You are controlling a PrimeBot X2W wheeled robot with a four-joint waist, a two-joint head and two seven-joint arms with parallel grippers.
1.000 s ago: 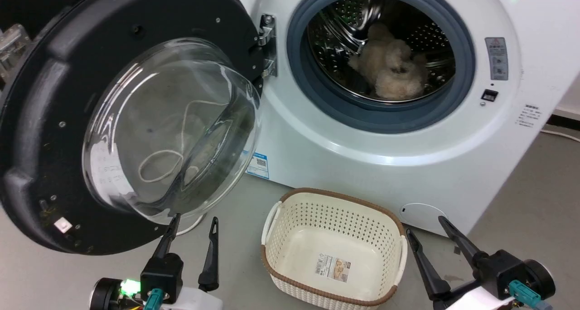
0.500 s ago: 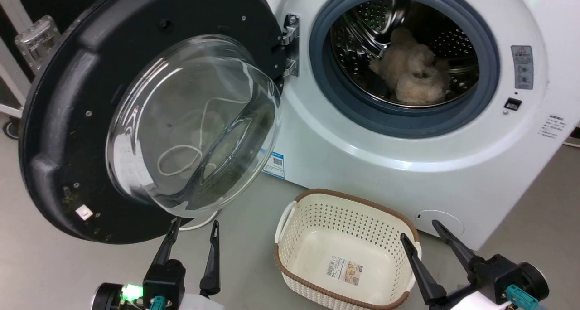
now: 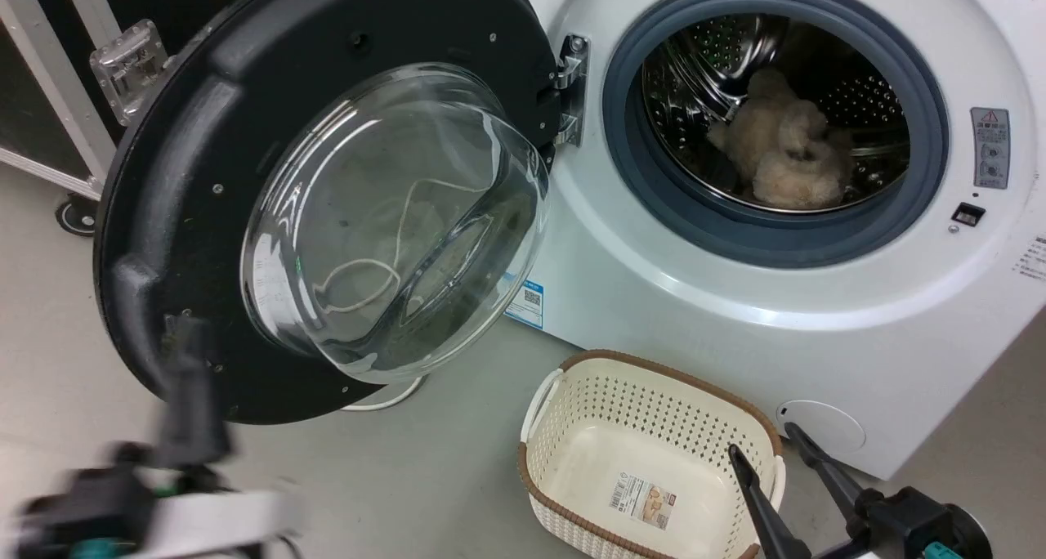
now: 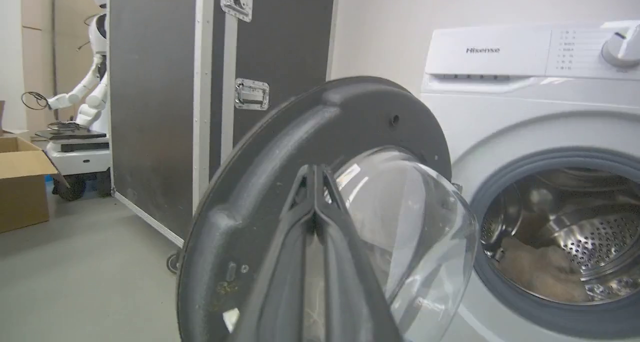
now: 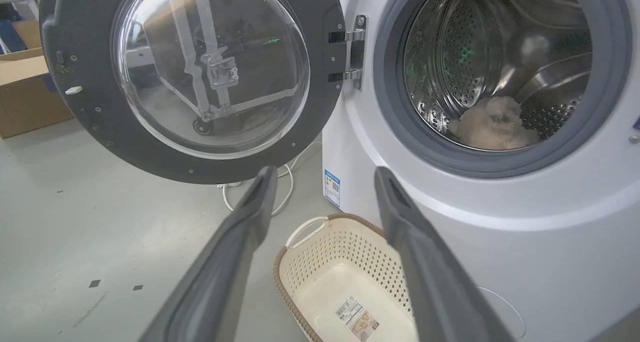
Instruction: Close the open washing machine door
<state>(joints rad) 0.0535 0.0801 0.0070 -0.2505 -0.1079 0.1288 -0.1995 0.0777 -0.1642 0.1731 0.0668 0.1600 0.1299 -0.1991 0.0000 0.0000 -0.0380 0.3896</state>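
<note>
A smooth grey floor is seen throughout. A tall dark flight case, edged in metal and fitted with latches, is stood before a pale wall. A cardboard box is set on the floor, well apart from the case.

Washing machine door hangs open left of drum, case behind it; basket on floor before washing machine; fluffy bundle inside drum.

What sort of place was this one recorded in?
Probably a robotics lab or test space, not a home: beside the washing machine stands a black flight case, with another white robot and a cardboard box behind.
</note>
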